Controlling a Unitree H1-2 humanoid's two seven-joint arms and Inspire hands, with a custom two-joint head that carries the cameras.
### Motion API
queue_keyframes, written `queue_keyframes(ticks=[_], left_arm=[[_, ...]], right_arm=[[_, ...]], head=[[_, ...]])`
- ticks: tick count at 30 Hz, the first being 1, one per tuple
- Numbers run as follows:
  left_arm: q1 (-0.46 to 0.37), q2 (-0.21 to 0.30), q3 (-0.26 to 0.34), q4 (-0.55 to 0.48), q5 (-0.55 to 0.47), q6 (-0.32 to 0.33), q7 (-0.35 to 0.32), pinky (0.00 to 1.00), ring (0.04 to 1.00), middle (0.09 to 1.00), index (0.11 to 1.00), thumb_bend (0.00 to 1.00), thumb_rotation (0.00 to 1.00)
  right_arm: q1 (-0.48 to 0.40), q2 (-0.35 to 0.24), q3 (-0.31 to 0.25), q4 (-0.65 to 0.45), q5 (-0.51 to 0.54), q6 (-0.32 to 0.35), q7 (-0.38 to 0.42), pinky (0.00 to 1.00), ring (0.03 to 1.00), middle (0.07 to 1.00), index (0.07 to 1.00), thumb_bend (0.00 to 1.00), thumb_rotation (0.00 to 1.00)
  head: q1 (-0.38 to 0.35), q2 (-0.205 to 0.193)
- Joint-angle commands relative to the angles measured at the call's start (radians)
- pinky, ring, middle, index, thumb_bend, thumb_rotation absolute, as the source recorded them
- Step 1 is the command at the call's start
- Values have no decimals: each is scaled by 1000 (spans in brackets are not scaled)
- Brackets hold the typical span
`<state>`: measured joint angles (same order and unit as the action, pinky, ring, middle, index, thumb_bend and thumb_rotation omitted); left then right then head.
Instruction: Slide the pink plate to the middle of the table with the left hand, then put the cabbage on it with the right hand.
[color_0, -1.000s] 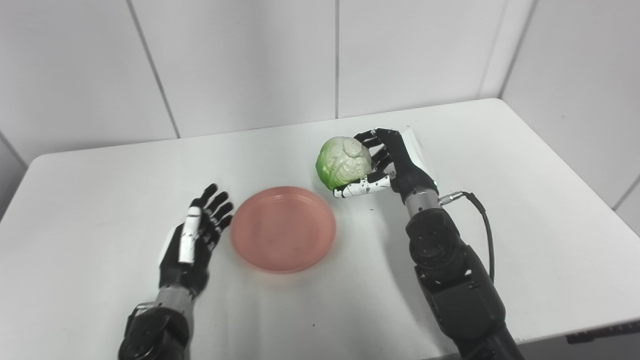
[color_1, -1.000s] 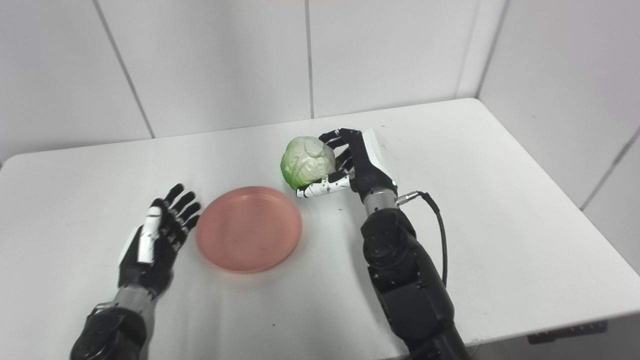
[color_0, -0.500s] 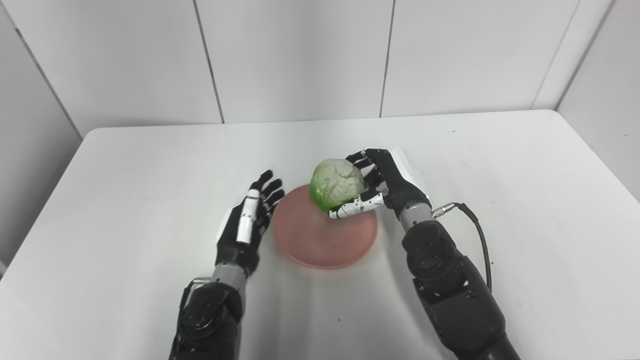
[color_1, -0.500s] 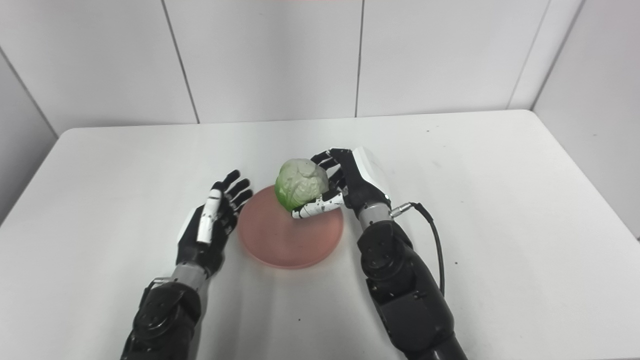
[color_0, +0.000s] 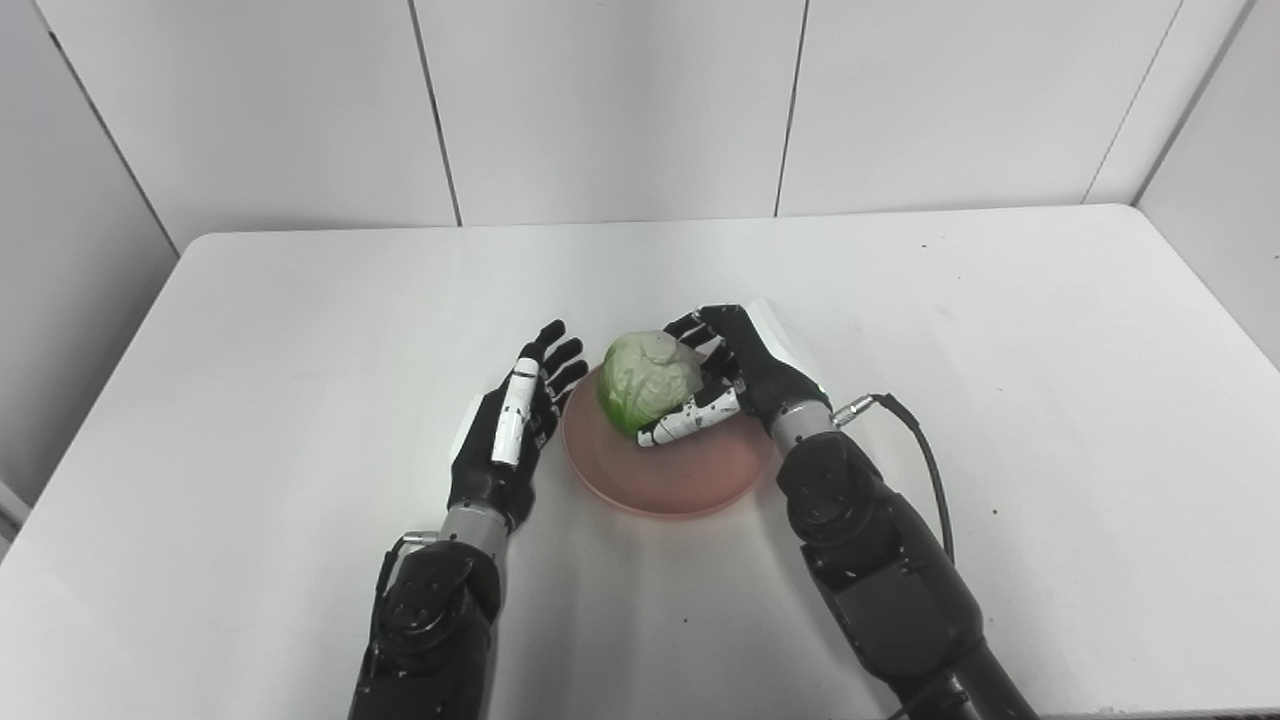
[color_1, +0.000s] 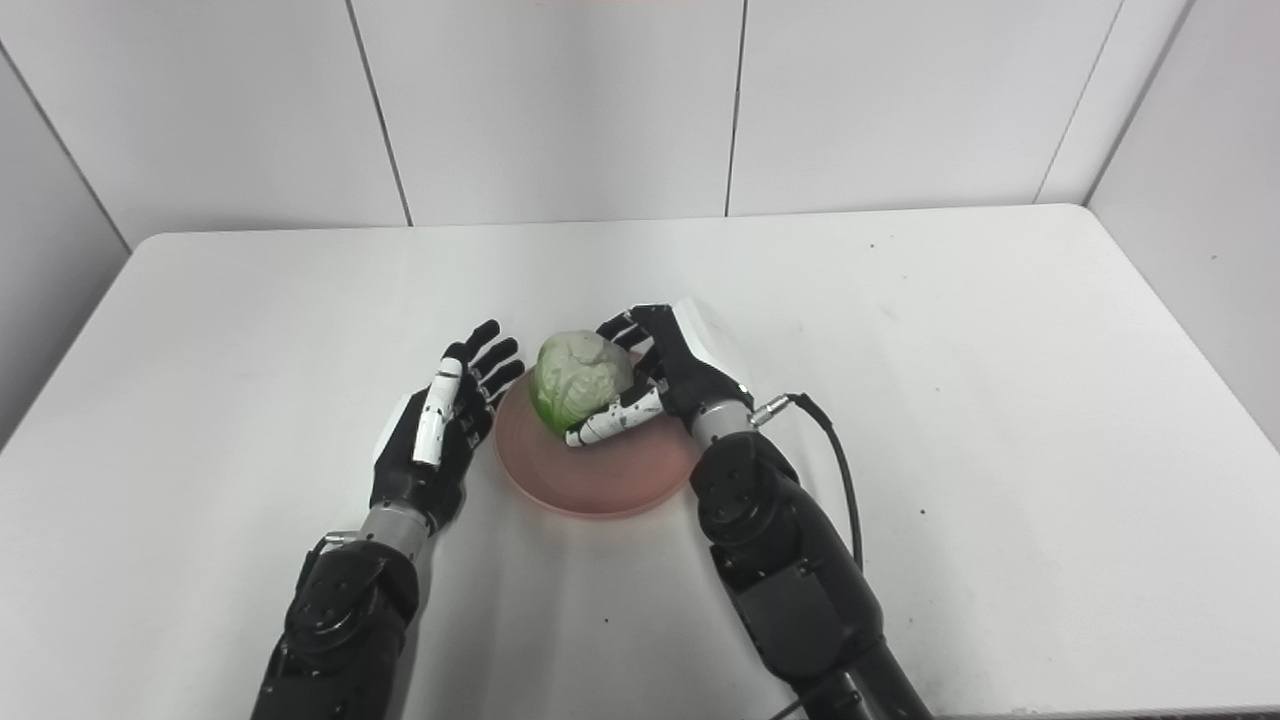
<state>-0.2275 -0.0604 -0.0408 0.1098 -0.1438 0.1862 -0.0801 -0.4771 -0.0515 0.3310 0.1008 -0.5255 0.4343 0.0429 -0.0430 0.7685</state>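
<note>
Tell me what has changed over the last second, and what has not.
The right robot hand carried the cabbage from beside the pink plate to over it, lower and nearer the left robot hand. The camera also shifted, so the whole scene slid in view. Unchanged: the right hand's grip on the cabbage, the left hand open beside the plate's left rim.

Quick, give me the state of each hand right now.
Left hand: open, holding nothing, beside the plate.
Right hand: shut on the cabbage, over the plate.
</note>
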Motion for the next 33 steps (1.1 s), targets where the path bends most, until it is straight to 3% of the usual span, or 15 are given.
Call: queue_keyframes(ticks=[1,12,19,21,23,28,31,33], left_arm=[[5,-10,-3,11,3,64,8,875,890,902,887,410,1000],[1,-14,0,-2,3,83,13,871,888,900,887,402,1000],[2,-14,1,-2,5,84,12,870,887,899,886,401,1000],[3,-12,0,-1,7,82,11,872,890,903,889,401,1000],[3,-14,1,-2,7,81,14,872,890,904,889,401,1000],[4,-13,0,-3,10,80,14,862,883,898,887,403,1000],[5,-13,1,-6,7,83,12,864,896,910,886,400,1000],[6,-13,2,-8,5,86,11,863,899,911,886,399,1000]], right_arm=[[-61,-12,6,-20,-9,-40,12,423,408,504,497,518,0],[-58,-78,75,-75,-85,-38,72,395,401,492,514,517,0],[-54,-100,92,-114,-110,-17,129,404,400,501,557,512,0],[-54,-104,93,-126,-114,-17,145,439,515,597,662,745,21],[-57,-112,98,-138,-122,-23,164,488,593,672,748,845,86],[-67,-131,121,-166,-163,-11,210,581,722,798,887,931,246],[-65,-131,117,-179,-164,-11,234,650,845,943,983,992,359],[-64,-133,115,-183,-161,-18,247,673,876,975,993,998,392]], head=[[1,9],[1,20],[0,18],[-2,17],[-2,17],[-4,15],[-5,11],[-5,10]])
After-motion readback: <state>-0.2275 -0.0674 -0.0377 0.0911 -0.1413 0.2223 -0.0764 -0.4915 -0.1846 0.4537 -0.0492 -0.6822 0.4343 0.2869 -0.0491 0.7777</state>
